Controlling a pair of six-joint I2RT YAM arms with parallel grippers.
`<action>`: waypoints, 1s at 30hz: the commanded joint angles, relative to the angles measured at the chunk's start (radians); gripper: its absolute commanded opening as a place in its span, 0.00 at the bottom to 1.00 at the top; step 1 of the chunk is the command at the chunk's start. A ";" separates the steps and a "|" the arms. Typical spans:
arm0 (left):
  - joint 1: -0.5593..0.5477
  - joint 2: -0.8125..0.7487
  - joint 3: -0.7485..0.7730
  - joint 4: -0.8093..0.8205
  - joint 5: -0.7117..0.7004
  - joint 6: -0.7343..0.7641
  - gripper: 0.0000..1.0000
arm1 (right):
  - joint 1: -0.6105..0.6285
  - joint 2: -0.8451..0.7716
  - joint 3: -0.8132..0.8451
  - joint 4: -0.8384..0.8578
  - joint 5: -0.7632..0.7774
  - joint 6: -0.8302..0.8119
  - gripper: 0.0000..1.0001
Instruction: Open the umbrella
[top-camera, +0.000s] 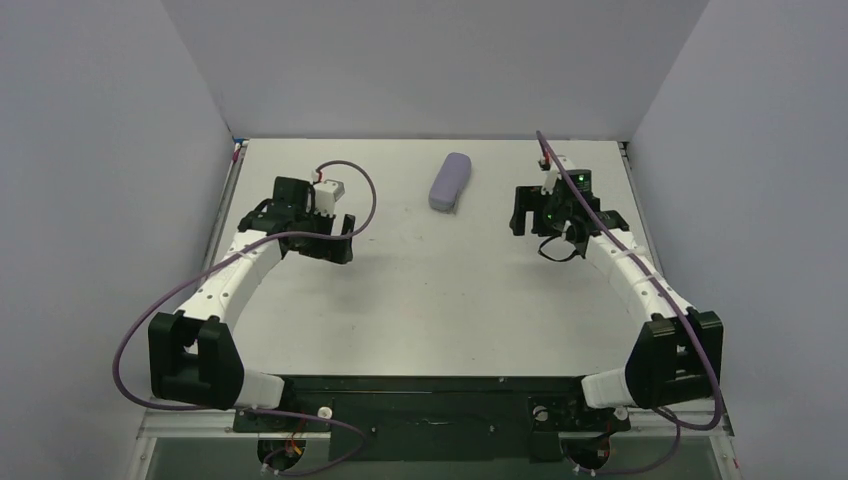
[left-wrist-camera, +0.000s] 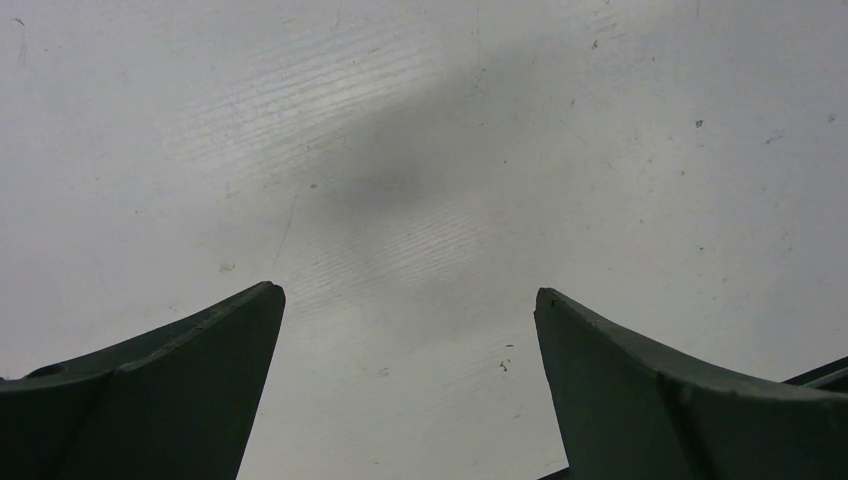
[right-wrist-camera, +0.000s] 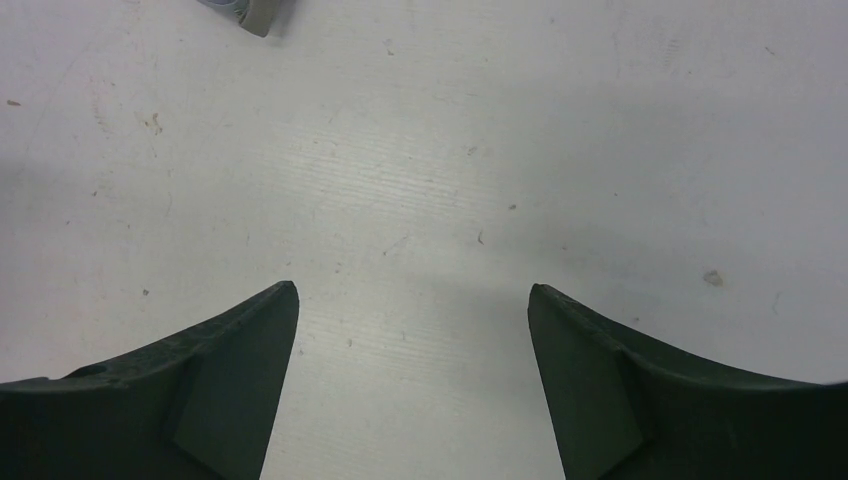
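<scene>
Grey walls on three sides, a pale scuffed table (top-camera: 420, 300) in the middle, and we are right at the start. Nearest to us, both arm bases sit at the front edge, well short of the umbrella, with the arms curving forward on either side.

Next up, the left pincer (left-wrist-camera: 410, 292): jaws spread wide, nothing between them but bare table under its own camera. It hangs to the left of the umbrella and nearer to us, well apart from it.

Across the way, the right pincer (right-wrist-camera: 412, 290) is also spread wide and also holding nothing. It sits to the right of the umbrella, near it but not touching. A grey corner (right-wrist-camera: 248, 18) pokes in at the top left of the right wrist view, and too little of it shows to name.

Further back lies the umbrella (top-camera: 451, 182), a small lavender oblong flat on the table between the two pincers and beyond them, short of the back wall. It is packed down tight, with no canopy spread and no shaft showing. Whether anything wraps it, I cannot tell from up here.

So the score, as I read it: nothing done yet. The reach, the grip and the opening are all left to do, and the right arm looks to have the shorter trip.
</scene>
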 joint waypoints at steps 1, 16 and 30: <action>0.009 0.014 0.108 0.026 0.044 -0.037 0.97 | 0.082 0.123 0.129 0.081 0.047 0.011 0.79; 0.081 0.070 0.178 -0.042 0.050 -0.067 0.97 | 0.228 0.619 0.516 0.079 0.072 -0.010 0.66; 0.122 0.106 0.198 -0.054 0.079 -0.075 0.97 | 0.279 0.834 0.710 0.034 0.108 -0.063 0.59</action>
